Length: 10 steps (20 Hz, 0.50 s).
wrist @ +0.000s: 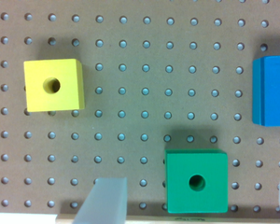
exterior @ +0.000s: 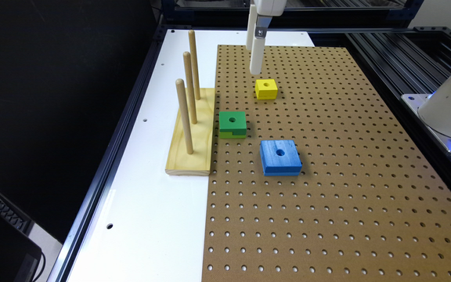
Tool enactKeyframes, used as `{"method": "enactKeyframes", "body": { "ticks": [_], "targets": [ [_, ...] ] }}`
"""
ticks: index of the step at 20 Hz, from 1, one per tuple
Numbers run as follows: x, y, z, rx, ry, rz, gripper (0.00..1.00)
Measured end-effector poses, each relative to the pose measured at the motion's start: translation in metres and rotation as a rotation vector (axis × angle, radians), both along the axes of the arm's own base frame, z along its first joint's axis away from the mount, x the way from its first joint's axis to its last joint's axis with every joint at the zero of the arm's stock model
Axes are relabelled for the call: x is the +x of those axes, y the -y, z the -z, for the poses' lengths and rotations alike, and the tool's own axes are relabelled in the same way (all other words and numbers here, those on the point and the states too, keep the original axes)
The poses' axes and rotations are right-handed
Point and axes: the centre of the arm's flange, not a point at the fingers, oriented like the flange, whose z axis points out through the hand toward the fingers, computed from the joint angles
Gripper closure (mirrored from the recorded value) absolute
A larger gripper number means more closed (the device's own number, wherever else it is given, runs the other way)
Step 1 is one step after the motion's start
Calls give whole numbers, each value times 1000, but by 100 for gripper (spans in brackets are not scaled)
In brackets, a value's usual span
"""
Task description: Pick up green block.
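Observation:
The green block (exterior: 232, 123), dark green with a round centre hole and a lighter lower layer, lies flat on the brown pegboard (exterior: 327, 196) beside the wooden peg stand. My gripper (exterior: 254, 62) hangs well above the board, over the area just beyond the yellow block (exterior: 266, 89). In the wrist view the green block (wrist: 196, 181) lies on the board below, between the two pale fingertips (wrist: 106, 201) in the picture, untouched. The gripper (wrist: 195, 186) is open and holds nothing.
A larger blue block (exterior: 280, 157) lies near the green one, toward the exterior view's right and nearer the camera. A wooden stand (exterior: 192, 133) with three upright pegs sits right next to the green block. The robot base (exterior: 450, 105) stands at the right edge.

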Motion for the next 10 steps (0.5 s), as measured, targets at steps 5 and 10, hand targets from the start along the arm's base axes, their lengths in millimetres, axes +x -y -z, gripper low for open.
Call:
{"method": "enactKeyframes", "body": {
  "ticks": [5,10],
  "targets": [
    [5,0,21,3,-2,0,0],
    [7,0,22,3,0,0,0]
  ]
}}
